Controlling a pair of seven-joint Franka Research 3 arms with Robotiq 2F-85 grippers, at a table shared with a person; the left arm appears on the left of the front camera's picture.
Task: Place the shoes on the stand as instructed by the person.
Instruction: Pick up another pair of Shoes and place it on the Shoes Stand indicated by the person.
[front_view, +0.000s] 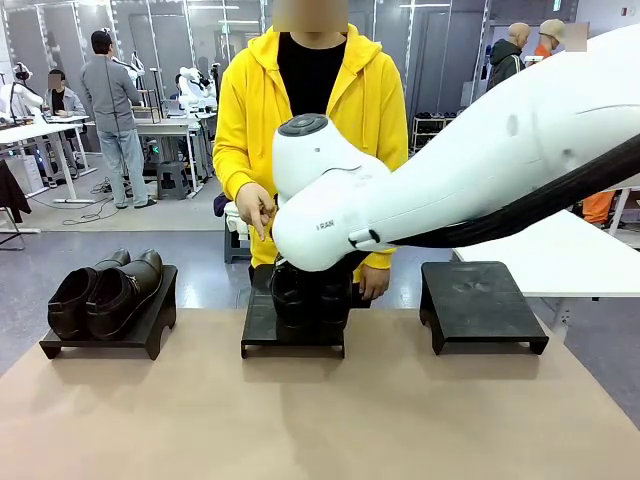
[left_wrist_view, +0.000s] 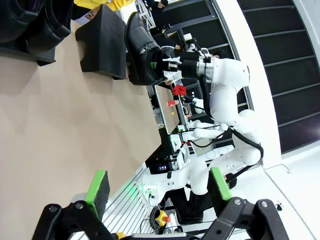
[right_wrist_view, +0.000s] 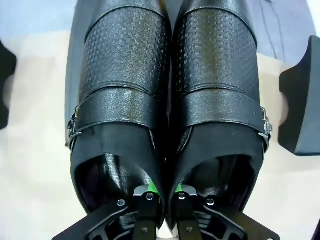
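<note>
Black leather pair in grip: we see the right claw (right_wrist_view: 162, 192) closed on the adjoining inner walls of two strapped shoes (right_wrist_view: 167, 100), one finger inside each opening, the walls pinched together between the green pads.
Pair position: in the front view we place this pair at the middle stand (front_view: 293, 338), largely hidden behind the right arm (front_view: 430, 170); we cannot tell whether the soles already rest on it.
Left claw: we see the left claw (left_wrist_view: 157, 192) fully open and holding nothing, above the counter (front_view: 320, 420), well apart from the stands.
Person: the person (front_view: 310, 110) stands just behind the middle stand, one hand (front_view: 256, 208) pointing downward close to the arm.
Risk 1, slip: we judge the hold to be narrow, on thin leather only; either shoe could pivot or drop if the arm swings.
Risk 2, overhang: if released off-centre, we expect a toe or heel to hang over the stand edge and tip.
Risk 3, contact: the arm works near the person's hands; a wide move could strike them.
Left stand (front_view: 105, 335): holds the other pair (front_view: 105, 292), side by side.
Middle stand contents: the gripped pair, at or just above it.
Right stand (front_view: 480, 305): nothing on it.
</note>
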